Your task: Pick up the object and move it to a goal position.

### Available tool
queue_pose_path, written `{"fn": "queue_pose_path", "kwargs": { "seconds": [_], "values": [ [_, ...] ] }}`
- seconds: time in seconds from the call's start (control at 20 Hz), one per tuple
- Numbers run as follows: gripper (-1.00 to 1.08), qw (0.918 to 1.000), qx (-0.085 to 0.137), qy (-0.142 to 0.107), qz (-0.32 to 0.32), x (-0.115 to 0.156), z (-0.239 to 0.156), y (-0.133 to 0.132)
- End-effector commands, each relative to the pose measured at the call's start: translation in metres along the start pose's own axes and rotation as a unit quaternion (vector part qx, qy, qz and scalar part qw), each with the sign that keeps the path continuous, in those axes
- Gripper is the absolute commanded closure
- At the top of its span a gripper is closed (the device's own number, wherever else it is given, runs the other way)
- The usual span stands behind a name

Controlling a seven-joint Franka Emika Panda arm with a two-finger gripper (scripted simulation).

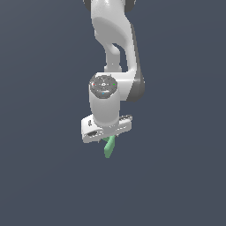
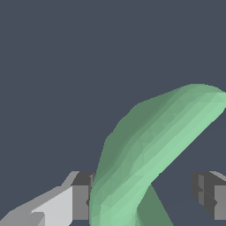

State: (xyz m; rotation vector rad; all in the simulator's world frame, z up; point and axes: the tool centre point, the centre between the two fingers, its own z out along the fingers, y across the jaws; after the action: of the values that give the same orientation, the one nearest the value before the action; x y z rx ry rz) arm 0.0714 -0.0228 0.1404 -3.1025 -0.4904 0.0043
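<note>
Object point(image 1: 109, 146) position first: the mint-green bent bar hangs directly under the white gripper point(image 1: 106, 134) in the exterior view, its upper part hidden behind the gripper body and its lower end pointing down, slightly toward the exterior view's left. Nothing but the plain dark background shows around it, and no bench surface can be made out beneath it.

In the wrist view the object point(image 2: 150, 150) fills only the left part of the space between the two fingers. One finger point(image 2: 79, 196) lies against the bar's flank; the other finger point(image 2: 209, 194) stands apart from the green surface, with dark background showing between them. So the jaws look partly spread, with the bar touching one side only; whether they actually grip it cannot be told from these views.

No brand, label or readable writing appears anywhere; the round cap on the wrist carries only tiny coloured dots.

Up close the bar is matte, faceted, pale green, bent like a boomerang with a rounded end.
</note>
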Motion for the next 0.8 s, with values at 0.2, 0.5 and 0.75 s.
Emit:
{"fn": "queue_pose_path", "kwargs": {
  "seconds": [0.2,0.5,0.75],
  "values": [
    [1.08,1.0000,0.000,0.001,0.000,-0.007,-0.065,0.008],
    [1.08,1.0000,0.000,0.001,0.000,-0.015,-0.134,0.018],
    [1.08,1.0000,0.000,0.001,0.000,-0.020,-0.190,0.025]
  ]
}}
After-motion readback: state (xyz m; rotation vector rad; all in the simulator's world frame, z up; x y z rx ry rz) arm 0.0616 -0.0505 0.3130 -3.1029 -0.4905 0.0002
